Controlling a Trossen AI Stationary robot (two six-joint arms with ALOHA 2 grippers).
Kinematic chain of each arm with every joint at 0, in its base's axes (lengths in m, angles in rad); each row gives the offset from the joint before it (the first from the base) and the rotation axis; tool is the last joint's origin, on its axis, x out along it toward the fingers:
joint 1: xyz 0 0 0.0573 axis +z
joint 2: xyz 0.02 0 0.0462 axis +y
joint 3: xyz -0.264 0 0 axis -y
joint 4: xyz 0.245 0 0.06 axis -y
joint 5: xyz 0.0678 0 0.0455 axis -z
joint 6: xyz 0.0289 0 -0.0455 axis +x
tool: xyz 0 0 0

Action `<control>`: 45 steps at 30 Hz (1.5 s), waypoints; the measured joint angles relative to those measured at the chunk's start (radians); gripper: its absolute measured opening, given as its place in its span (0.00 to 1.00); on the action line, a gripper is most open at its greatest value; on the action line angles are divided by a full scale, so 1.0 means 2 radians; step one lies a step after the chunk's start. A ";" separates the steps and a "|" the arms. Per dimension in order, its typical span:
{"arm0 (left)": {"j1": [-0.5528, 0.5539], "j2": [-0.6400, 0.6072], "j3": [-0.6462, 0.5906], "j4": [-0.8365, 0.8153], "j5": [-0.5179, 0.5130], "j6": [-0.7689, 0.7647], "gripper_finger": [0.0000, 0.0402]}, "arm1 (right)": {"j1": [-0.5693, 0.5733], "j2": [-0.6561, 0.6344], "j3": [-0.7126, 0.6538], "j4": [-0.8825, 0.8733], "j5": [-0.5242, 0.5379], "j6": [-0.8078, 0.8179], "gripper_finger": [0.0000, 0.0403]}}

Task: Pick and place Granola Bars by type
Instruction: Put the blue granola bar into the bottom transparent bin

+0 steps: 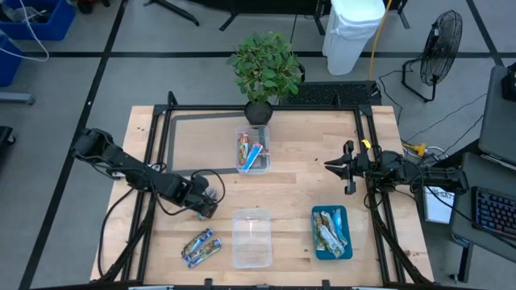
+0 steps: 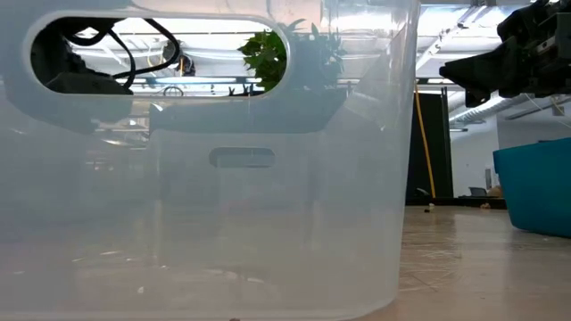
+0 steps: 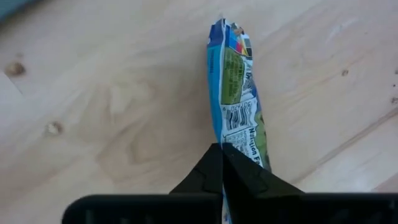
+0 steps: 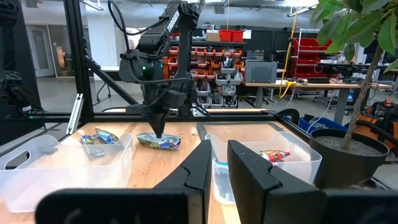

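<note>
Blue-wrapped bar [image 3: 239,102] clamped in left tool [image 3: 222,163], seen best via wrist cam; right tool [image 4: 217,163] apart.

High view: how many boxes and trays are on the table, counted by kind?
Clear tubs: 2 (far tub, near tub)
Teal tray: 1
Total: 3
</note>
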 joint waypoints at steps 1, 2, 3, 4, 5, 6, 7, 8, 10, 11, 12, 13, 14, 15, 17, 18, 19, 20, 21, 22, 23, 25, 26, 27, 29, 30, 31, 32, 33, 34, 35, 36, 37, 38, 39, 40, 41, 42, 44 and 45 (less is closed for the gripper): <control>0.000 0.000 0.000 0.000 -0.007 0.004 0.01 | 0.000 0.000 0.000 0.000 0.000 0.000 0.11; 0.000 0.000 0.000 0.000 -0.013 0.006 0.01 | 0.000 0.000 0.000 0.000 0.000 0.000 0.11; 0.000 0.000 0.000 0.000 -0.019 0.009 0.01 | 0.000 0.000 0.000 0.000 0.000 0.000 0.11; 0.000 0.000 0.000 0.000 -0.023 0.012 0.01 | 0.000 0.000 0.000 0.000 0.000 0.000 0.11; 0.000 0.000 0.000 -0.001 -0.025 0.016 0.01 | 0.000 0.000 0.000 0.000 0.000 0.000 0.11; 0.000 0.000 0.001 -0.003 -0.026 0.019 0.01 | 0.000 0.000 0.000 0.000 0.000 0.000 0.11; 0.000 0.000 0.003 -0.006 -0.026 0.022 0.01 | 0.000 0.000 0.000 0.000 0.000 0.000 0.11; 0.000 0.000 0.007 -0.008 -0.026 0.025 0.01 | 0.000 0.000 0.000 0.000 0.000 0.000 0.11; 0.000 0.000 0.015 -0.009 -0.029 0.032 0.01 | 0.000 0.000 0.000 0.000 0.000 0.000 0.11; 0.000 0.000 0.020 -0.011 -0.033 0.037 0.01 | 0.000 0.000 0.000 0.000 0.000 0.000 0.11; 0.000 0.000 0.027 -0.014 -0.037 0.043 0.01 | 0.000 0.000 0.000 0.000 0.000 0.000 0.11; 0.000 0.000 0.035 -0.019 -0.042 0.050 0.01 | 0.000 0.000 0.000 0.000 0.000 0.000 0.11; 0.000 0.000 0.045 -0.025 -0.049 0.056 0.01 | 0.000 0.000 0.000 0.000 0.000 0.000 0.11; 0.000 0.000 0.056 -0.030 -0.055 0.062 0.01 | 0.000 0.000 0.000 0.000 0.000 0.000 0.11; 0.000 0.000 0.079 -0.040 -0.067 0.078 0.00 | 0.000 0.000 0.000 0.000 0.000 0.000 0.11; 0.000 0.000 0.091 -0.044 -0.073 0.088 0.00 | 0.000 0.000 0.000 0.000 0.000 0.000 0.11; 0.000 0.000 0.105 -0.047 -0.078 0.100 0.00 | 0.000 0.000 0.000 0.000 0.000 0.000 0.11; -0.002 0.000 0.117 -0.050 -0.084 0.113 0.00 | 0.000 0.000 0.000 0.000 0.000 0.000 0.11; -0.003 0.000 0.130 -0.051 -0.091 0.127 0.00 | 0.000 0.000 0.000 0.000 0.000 0.000 0.11; -0.005 0.000 0.142 -0.052 -0.096 0.141 0.00 | 0.000 0.000 0.000 0.000 0.000 0.000 0.11; -0.006 0.000 0.153 -0.053 -0.101 0.157 0.00 | 0.000 0.000 0.000 0.000 0.000 0.000 0.11; -0.011 0.000 0.176 -0.054 -0.117 0.190 0.00 | 0.000 0.000 0.000 0.000 0.000 0.000 0.11; -0.013 0.000 0.186 -0.054 -0.129 0.210 0.00 | 0.000 0.000 0.000 0.000 0.000 0.000 0.11; -0.015 0.000 0.196 -0.054 -0.142 0.233 0.00 | 0.000 0.000 0.000 0.000 0.000 0.000 0.11; -0.021 0.000 0.213 -0.053 -0.182 0.285 0.00 | 0.000 0.000 0.000 0.000 0.000 0.000 0.11; -0.023 0.000 0.218 -0.053 -0.208 0.312 0.00 | 0.000 0.000 0.000 0.000 0.000 0.000 0.11; -0.027 -0.001 0.221 -0.052 -0.236 0.336 0.00 | 0.000 0.000 0.000 0.000 0.000 0.000 0.11; -0.029 -0.001 0.222 -0.052 -0.262 0.357 0.00 | 0.000 0.000 0.000 0.000 0.000 0.000 0.11; -0.032 -0.005 0.221 -0.054 -0.284 0.372 0.00 | 0.000 0.000 0.000 0.000 0.000 0.000 0.11; -0.033 -0.011 0.216 -0.055 -0.302 0.377 0.00 | 0.000 0.000 0.000 0.000 0.000 0.000 0.11; -0.033 -0.018 0.210 -0.055 -0.316 0.377 0.00 | 0.000 0.000 0.000 0.000 0.000 0.000 0.11; -0.032 -0.027 0.202 -0.055 -0.328 0.376 0.00 | 0.000 0.000 0.000 0.000 0.000 0.000 0.11; -0.030 -0.036 0.192 -0.054 -0.337 0.371 0.00 | 0.000 0.000 0.000 0.000 0.000 0.000 0.11; -0.029 -0.048 0.178 -0.054 -0.342 0.364 0.00 | 0.000 0.000 0.000 0.000 0.000 0.000 0.11; -0.028 -0.062 0.162 -0.052 -0.348 0.357 0.00 | 0.000 0.000 0.000 0.000 0.000 0.000 0.11; -0.026 -0.076 0.145 -0.042 -0.352 0.353 0.00 | 0.000 0.000 0.000 0.000 0.000 0.000 0.11; -0.022 -0.094 0.127 -0.023 -0.353 0.354 0.00 | 0.000 0.000 0.000 0.000 0.000 0.000 0.11; -0.018 -0.112 0.106 0.001 -0.350 0.359 0.00 | 0.000 0.000 0.000 0.000 0.000 0.000 0.11; -0.007 -0.147 0.062 0.051 -0.342 0.381 0.00 | 0.000 0.000 0.000 0.000 0.000 0.000 0.11; 0.001 -0.164 0.038 0.082 -0.336 0.397 0.00 | 0.000 0.000 0.000 0.000 0.000 0.000 0.11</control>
